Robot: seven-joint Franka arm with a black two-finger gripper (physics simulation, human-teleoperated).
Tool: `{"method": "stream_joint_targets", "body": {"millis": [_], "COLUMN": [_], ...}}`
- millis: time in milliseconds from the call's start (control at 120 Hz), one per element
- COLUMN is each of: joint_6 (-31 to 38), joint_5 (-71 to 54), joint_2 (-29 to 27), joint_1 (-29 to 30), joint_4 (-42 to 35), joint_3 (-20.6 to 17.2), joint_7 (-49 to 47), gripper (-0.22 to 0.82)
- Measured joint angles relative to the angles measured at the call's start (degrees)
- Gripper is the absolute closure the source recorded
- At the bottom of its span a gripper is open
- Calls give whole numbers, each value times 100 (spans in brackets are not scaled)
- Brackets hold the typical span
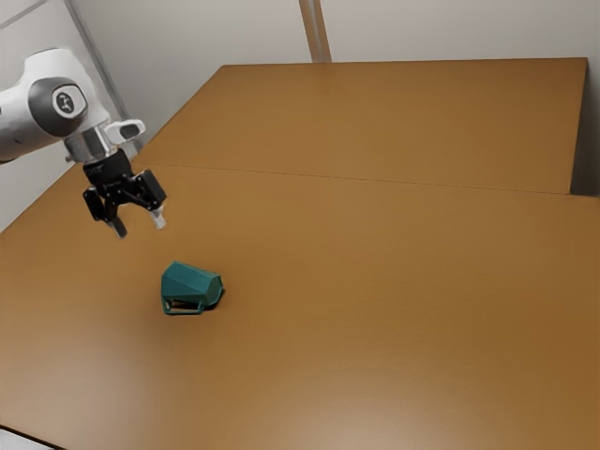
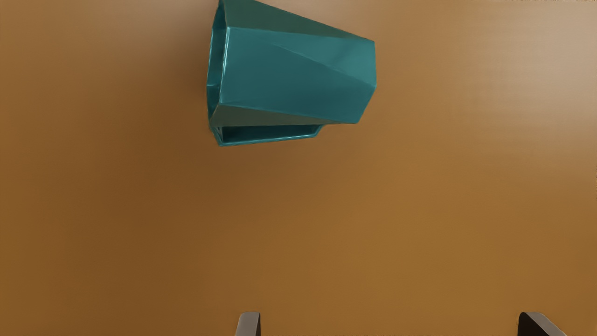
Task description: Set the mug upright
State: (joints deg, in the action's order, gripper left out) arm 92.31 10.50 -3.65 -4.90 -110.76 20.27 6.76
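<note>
My gripper (image 1: 141, 228) hangs above the table in the exterior view, higher than the mug and apart from it. The teal faceted mug (image 1: 192, 283) lies on its side on the tabletop, its handle toward the bottom of the exterior view. In the wrist view the mug (image 2: 298, 74) shows its side wall, its open mouth at one end and its narrower base at the other. My gripper (image 2: 389, 324) is open, the two fingertips wide apart with nothing between them.
The brown wooden table (image 1: 394, 300) extends under and around the mug, with a seam line across it. Pale walls (image 1: 216, 33) stand behind its far edge. A table edge runs along the exterior view's left.
</note>
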Motion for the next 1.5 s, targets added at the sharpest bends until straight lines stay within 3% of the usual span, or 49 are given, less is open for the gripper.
{"method": "stream_joint_targets", "body": {"millis": [217,375,825,1500], "joint_6": [276,559,1357,1542], "joint_5": [585,1027,2300,2872], "joint_2": [-52,80,1252,1714], "joint_1": [284,290,360,520], "joint_4": [-479,-742,-726,-604], "joint_3": [577,755,785,828], "joint_7": [667,1260,2975,4650], "gripper": [0,0,0,0]}}
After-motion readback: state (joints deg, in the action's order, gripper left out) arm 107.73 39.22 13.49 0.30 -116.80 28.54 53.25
